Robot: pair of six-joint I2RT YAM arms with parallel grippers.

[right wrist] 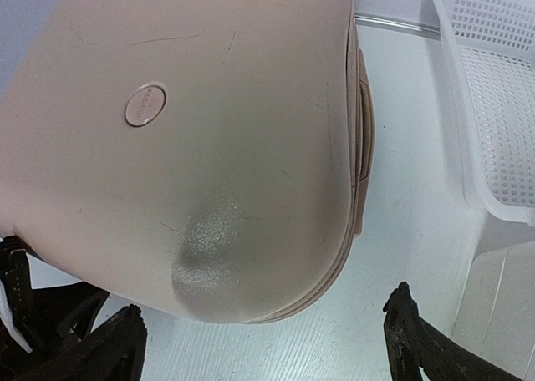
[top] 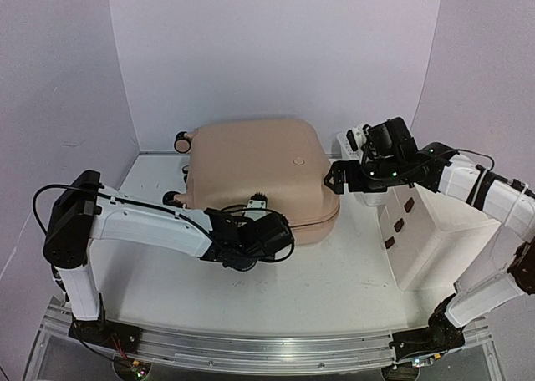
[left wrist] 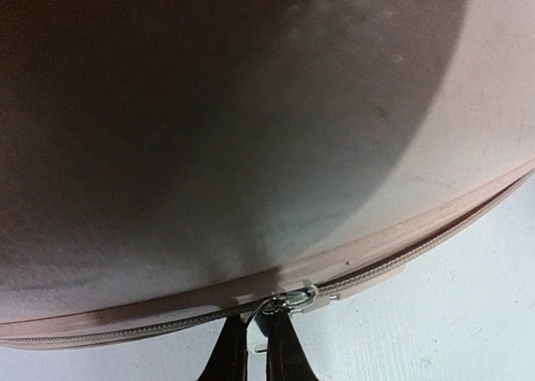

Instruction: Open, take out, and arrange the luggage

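The pale pink luggage (top: 255,168) lies flat at the middle back of the table, closed, with its black wheels (top: 180,140) to the left. My left gripper (top: 253,212) is at its front edge. In the left wrist view the gripper (left wrist: 257,339) is shut on the metal zipper pull (left wrist: 261,312), just below the slider (left wrist: 297,300) on the zipper line. My right gripper (top: 334,179) hangs over the luggage's right edge. In the right wrist view it (right wrist: 263,335) is wide open and empty, with its fingers (right wrist: 117,343) apart from the shell.
A white plastic drawer cabinet (top: 430,231) stands to the right of the luggage. A white mesh basket (right wrist: 493,88) sits behind the cabinet, near the luggage's right side. White walls close in the back and both sides.
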